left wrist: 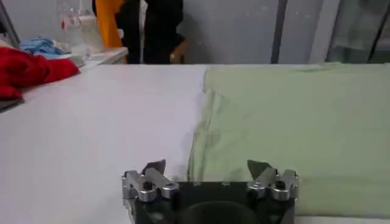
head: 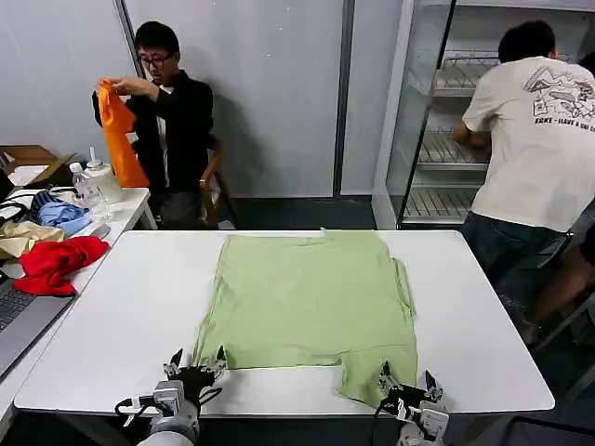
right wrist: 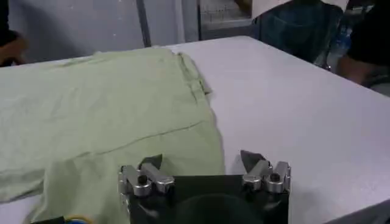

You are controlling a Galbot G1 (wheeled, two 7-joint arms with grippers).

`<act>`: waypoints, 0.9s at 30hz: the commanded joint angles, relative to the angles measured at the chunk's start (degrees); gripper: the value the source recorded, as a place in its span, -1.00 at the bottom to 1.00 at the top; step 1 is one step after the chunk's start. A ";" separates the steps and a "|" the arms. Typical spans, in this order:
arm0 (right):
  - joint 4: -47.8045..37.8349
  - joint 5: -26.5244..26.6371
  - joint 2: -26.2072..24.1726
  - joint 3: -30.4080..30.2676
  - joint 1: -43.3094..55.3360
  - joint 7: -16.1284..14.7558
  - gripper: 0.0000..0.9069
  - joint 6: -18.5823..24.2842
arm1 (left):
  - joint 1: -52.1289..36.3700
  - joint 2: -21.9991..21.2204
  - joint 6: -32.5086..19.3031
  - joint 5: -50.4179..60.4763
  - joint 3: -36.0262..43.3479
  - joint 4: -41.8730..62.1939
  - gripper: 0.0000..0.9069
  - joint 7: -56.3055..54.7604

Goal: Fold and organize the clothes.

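- Pale green cotton is lying spread flat across the middle of the white desk [head: 112,307] in the head view: the shirt [head: 311,302], plain face up, with its near hem a little short of the desk's front edge and one flap hanging lower on our right. We are holding the left pincer [head: 196,364] just at the near-left corner of the hem and the right pincer [head: 405,382] beside the lower right flap, both spread and holding nothing. A red garment [head: 54,263] is sitting on the neighbouring desk, well apart.
- In the left wrist view, the left pincer [left wrist: 207,172] is gaping over the shirt [left wrist: 292,122] edge, half over cloth and half over bare desk [left wrist: 91,134]. We are judging that closing here could catch only a thin lip of fabric, which would slip out as we lift.
- In the right wrist view, the right pincer [right wrist: 201,164] is standing open above the shirt [right wrist: 103,109] where a crease is running across. We are risking a pinch through two layers there, or uneven lifting between our arms, which would skew the fold and drag the cloth off the near edge.
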 commanded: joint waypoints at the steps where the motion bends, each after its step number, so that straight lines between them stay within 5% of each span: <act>1: 0.12 0.05 0.03 0.07 -0.01 0.05 -1.00 -0.02 | 0.09 0.03 -0.16 -0.15 0.29 2.13 -0.96 0.38; 27: 2.73 -1.45 -0.18 0.17 -1.63 -0.89 -1.00 1.76 | 1.49 -0.24 -0.43 -0.20 -0.50 -0.32 -0.96 0.10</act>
